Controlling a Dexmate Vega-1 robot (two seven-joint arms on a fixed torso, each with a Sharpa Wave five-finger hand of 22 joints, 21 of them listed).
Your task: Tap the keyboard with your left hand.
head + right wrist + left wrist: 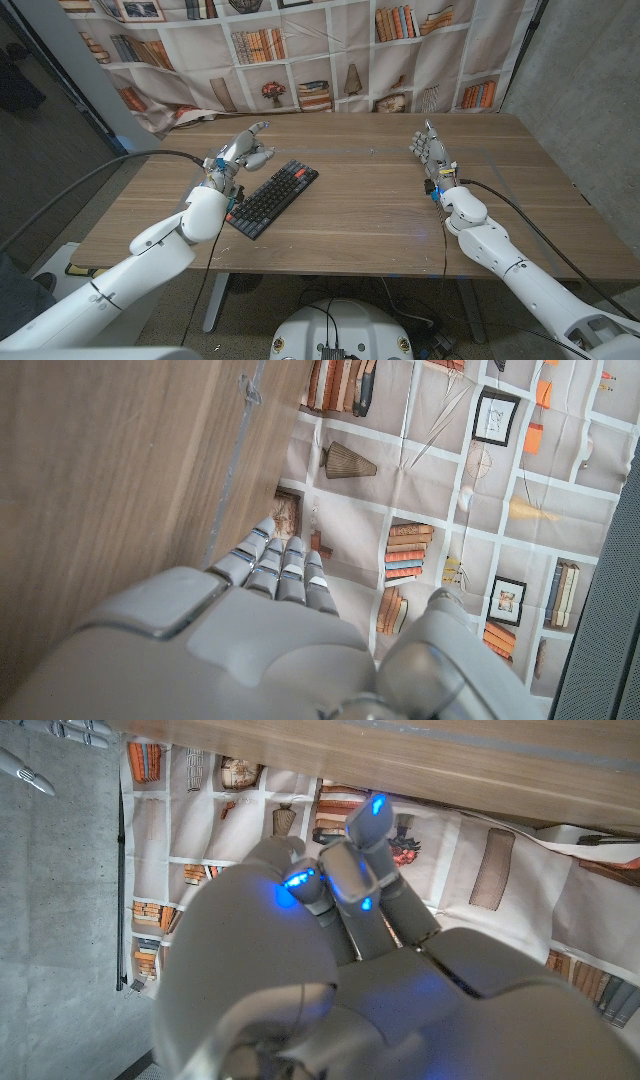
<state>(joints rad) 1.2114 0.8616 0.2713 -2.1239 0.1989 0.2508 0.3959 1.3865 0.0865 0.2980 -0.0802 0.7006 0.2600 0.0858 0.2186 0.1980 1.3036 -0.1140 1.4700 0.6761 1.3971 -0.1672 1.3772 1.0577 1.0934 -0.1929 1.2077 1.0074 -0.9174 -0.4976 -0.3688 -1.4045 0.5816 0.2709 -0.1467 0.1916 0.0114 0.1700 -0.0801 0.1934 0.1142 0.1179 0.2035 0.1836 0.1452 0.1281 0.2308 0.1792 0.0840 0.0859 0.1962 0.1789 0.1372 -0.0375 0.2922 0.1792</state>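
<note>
On the wooden tabletop [370, 215], our left hand [243, 150] hovers partly curled left of centre, beside the keyboard [273, 198], poised to tap; our right hand [430, 150] idles open.

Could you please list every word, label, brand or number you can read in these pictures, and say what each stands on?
No text can be read in any view.
Keyboard: key legends too small to read.
Bookshelf-print backdrop: printed book spines too blurred to read.
Left hand and right hand: no marking legible.
</note>
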